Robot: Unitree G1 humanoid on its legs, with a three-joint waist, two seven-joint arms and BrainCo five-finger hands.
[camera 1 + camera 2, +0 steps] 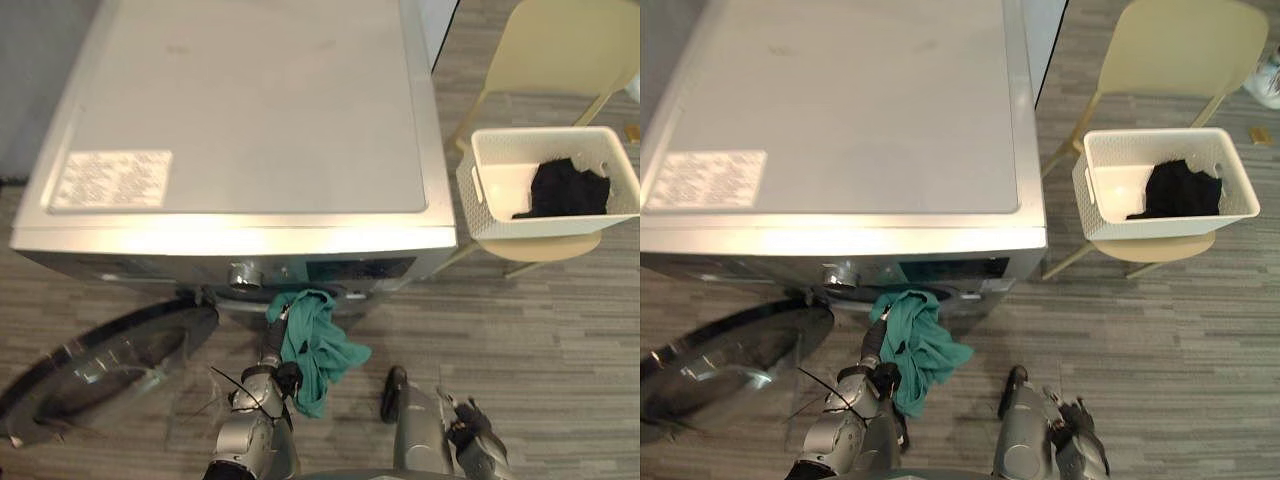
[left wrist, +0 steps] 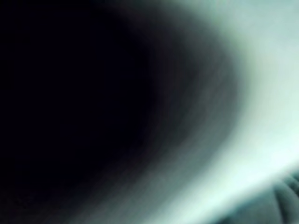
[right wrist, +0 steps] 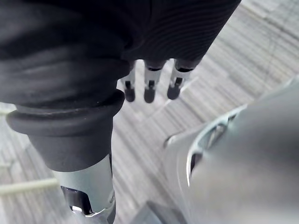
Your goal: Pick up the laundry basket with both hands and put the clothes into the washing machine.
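A teal garment (image 1: 315,345) hangs out of the drum opening at the front of the silver washing machine (image 1: 250,120). My left hand (image 1: 273,342) reaches up against that garment at the opening, and cloth covers most of it; the left wrist view is dark with blurred teal cloth (image 2: 261,93). The white laundry basket (image 1: 490,190) stands on a beige chair (image 1: 560,50) to the right of the machine, with a black garment (image 1: 565,188) inside. My right hand (image 3: 149,88) hangs low over the floor, fingers straight and holding nothing, well below the basket.
The machine's round door (image 1: 100,365) lies swung open to the lower left. Grey plank flooring (image 1: 540,340) stretches between the machine and the chair.
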